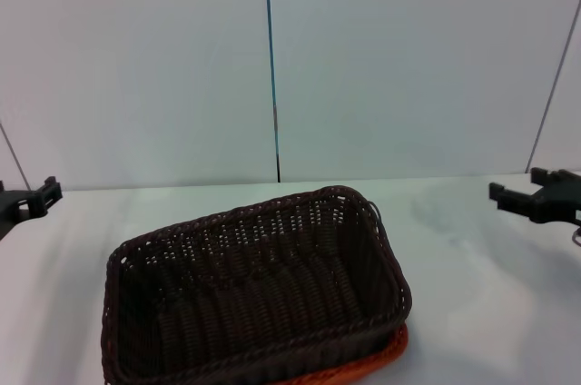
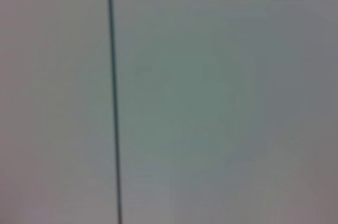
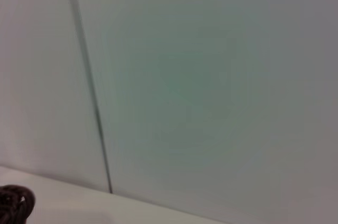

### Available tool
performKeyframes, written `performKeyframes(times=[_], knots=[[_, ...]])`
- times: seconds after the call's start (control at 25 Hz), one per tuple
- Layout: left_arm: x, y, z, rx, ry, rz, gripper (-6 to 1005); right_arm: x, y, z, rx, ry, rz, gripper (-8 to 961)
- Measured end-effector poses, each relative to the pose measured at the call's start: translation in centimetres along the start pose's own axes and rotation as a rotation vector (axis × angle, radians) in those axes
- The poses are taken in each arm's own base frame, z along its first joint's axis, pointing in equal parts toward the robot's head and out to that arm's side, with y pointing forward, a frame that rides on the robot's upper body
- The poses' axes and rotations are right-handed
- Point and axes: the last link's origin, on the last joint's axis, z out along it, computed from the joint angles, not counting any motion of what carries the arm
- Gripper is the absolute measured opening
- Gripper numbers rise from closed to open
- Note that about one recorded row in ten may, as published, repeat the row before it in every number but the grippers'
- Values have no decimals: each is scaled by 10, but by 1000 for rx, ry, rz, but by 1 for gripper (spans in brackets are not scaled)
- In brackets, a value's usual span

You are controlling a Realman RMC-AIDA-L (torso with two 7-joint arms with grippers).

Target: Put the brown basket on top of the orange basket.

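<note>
The brown basket [image 1: 259, 299] sits nested on the orange basket [image 1: 386, 356], whose rim shows beneath it at the near tabletop [image 1: 481, 312] edge. Farther back, left gripper [image 1: 36, 196] and right gripper [image 1: 537, 196] hang at the sides; their jaws are open.

A plain pale wall [image 1: 408, 58] with a thin dark vertical seam [image 1: 271, 58] rises behind a white table [image 1: 472, 258]

The white tabletop [image 1: 472, 249] carries the orange basket [image 1: 381, 360], between the left pincer [image 1: 36, 196] and right pincer [image 1: 536, 196], nearer than both, with the brown basket [image 1: 254, 303] nested on it.
</note>
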Motion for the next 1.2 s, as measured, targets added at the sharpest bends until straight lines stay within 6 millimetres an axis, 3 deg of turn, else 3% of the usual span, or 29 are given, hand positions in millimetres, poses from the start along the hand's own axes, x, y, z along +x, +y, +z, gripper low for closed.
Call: performKeyframes(times=[0.56,0.96,1.2], knots=[[1,1,-1,-12,7,-19,784,9,35,-7,-241,100,143,807],[-2,-4,-2,18,7,-62,788,14,37,-4,-273,116,154,807],[0,-2,1,143,13,-25,790,15,40,-7,-287,169,229,807]])
